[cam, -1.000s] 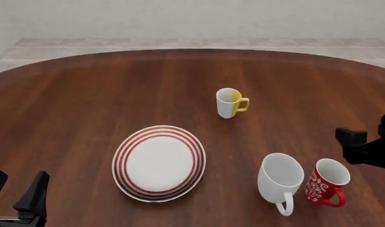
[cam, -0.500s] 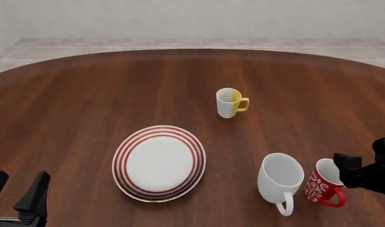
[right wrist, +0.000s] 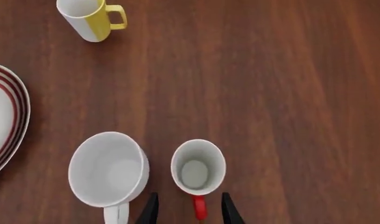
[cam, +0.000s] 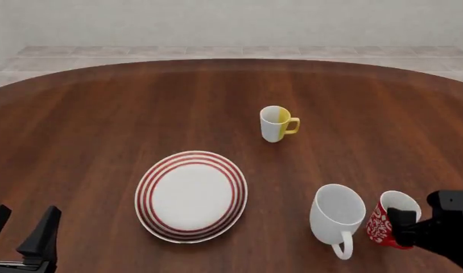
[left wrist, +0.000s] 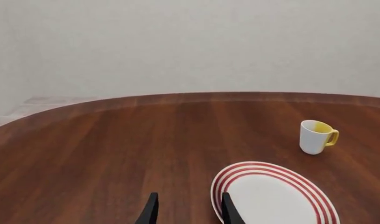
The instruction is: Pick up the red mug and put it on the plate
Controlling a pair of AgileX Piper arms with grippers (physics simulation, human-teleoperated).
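Red with white swirls, the red mug stands upright on the brown wooden table at about four o'clock from the plate, well apart from it, and just beside the plain white mug, which sits at its nine o'clock. In the front view my right gripper hangs over the mug's three o'clock side and covers its handle. From my right wrist view the right gripper has its two dark fingertips spread apart, one on each side of the mug's red handle, closed on nothing; I look straight down into the mug's white inside. The white-and-yellow mug stands at about one o'clock from the plate, handle pointing to three o'clock. My left gripper sits at about eight o'clock from the plate, fingers parted and empty. In its wrist view the left gripper's tips frame bare wood next to the plate's ringed rim.
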